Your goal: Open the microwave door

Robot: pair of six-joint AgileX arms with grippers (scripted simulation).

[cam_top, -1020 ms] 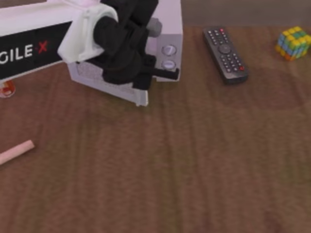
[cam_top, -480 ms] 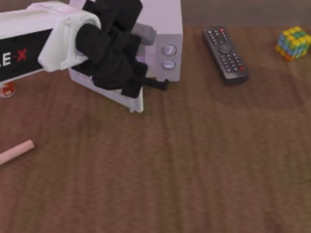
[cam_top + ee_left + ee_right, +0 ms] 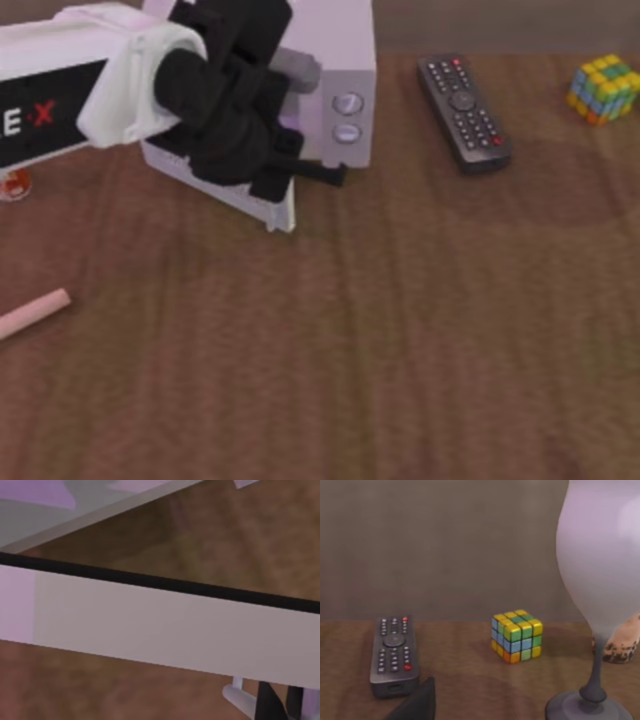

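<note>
The white microwave (image 3: 335, 40) stands at the back of the table, left of centre, with two silver knobs (image 3: 347, 103) on its front. The microwave door (image 3: 280, 212) is swung partly out from the body, hinged at its left. My left gripper (image 3: 305, 175) reaches over the door and is shut on its slim white handle (image 3: 239, 698). In the left wrist view the door (image 3: 175, 625) fills the picture as a wide white band. My right gripper (image 3: 420, 705) is out of the top view and sits parked at the right.
A black remote (image 3: 463, 100) lies right of the microwave and a coloured cube (image 3: 603, 88) sits at the far right. A pink stick (image 3: 33, 313) lies at the left edge. A pale stemmed vessel (image 3: 600, 570) stands close to my right wrist.
My left arm pulled back to the left and the door swung further out from the microwave body; over the last half second nothing moved.
</note>
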